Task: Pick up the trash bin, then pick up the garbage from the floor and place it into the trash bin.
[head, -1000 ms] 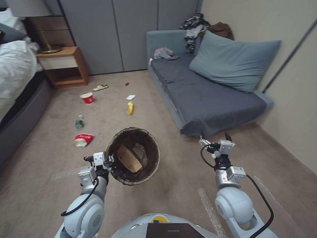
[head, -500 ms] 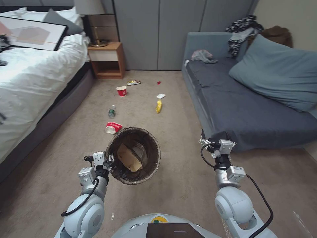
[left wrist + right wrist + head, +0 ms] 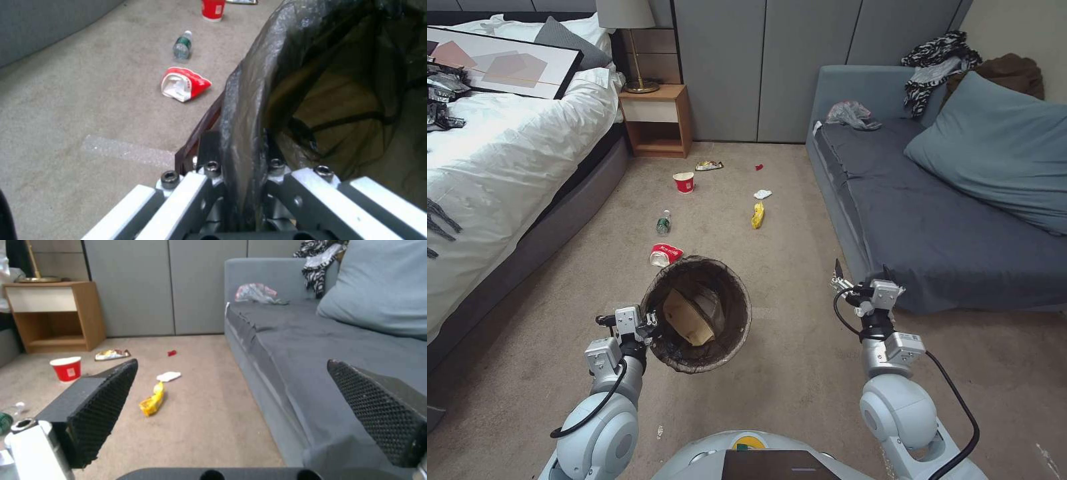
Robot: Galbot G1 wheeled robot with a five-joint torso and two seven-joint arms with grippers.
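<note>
The left gripper (image 3: 650, 325) is holding the trash bin (image 3: 697, 313) aloft, jaws clamped on its rim at nine o'clock. The right gripper (image 3: 860, 275) is hanging wide-jawed; the garbage (image 3: 666, 254) at twelve o'clock suits a downward approach.

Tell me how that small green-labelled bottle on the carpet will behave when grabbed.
The bottle lies on its side, so a nudge would likely roll it. It looks clear and nearly empty: probably light, and it may dent. The open right end effector has textured pads.
</note>
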